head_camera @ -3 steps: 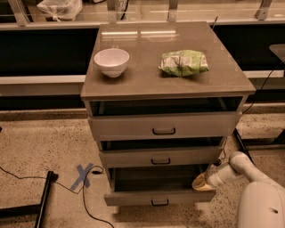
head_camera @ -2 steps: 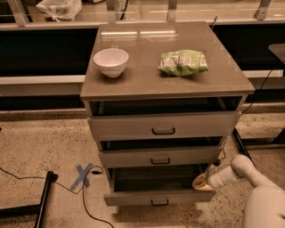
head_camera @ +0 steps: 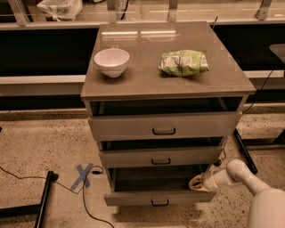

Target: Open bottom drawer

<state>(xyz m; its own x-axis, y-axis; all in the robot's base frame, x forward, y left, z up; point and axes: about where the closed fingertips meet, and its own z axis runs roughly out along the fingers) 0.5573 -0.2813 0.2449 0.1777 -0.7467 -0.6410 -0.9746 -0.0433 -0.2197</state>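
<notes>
The bottom drawer [head_camera: 133,197], at 6 o'clock of the cabinet [head_camera: 169,80], stands pulled out with its inside showing, so the task looks nearly done, and the end effector [head_camera: 199,182] sits at its 3 o'clock corner; I cannot tell whether it is apart or together.

- Setting: a robot test lab or workshop floor, not a home.
- Floor [head_camera: 40,142]: bare, speckled, hard. A blue tape X [head_camera: 82,176] is stuck on it, near left of the cabinet [head_camera: 147,80].
- Black cables [head_camera: 26,178] trail loose over the floor at near left, beside a black stand foot [head_camera: 42,202].
- Far side: a long bench [head_camera: 44,79] with metal uprights spans the scene. A crumpled plastic bag [head_camera: 60,8] lies at far left.
- The cabinet stands mid-floor with a white bowl [head_camera: 111,61] and a green snack bag [head_camera: 183,62] on top.
- A white robot arm [head_camera: 240,173] enters from near right. Its gripper [head_camera: 198,182] sits at the right end of the pulled-out bottom drawer [head_camera: 133,197].
</notes>
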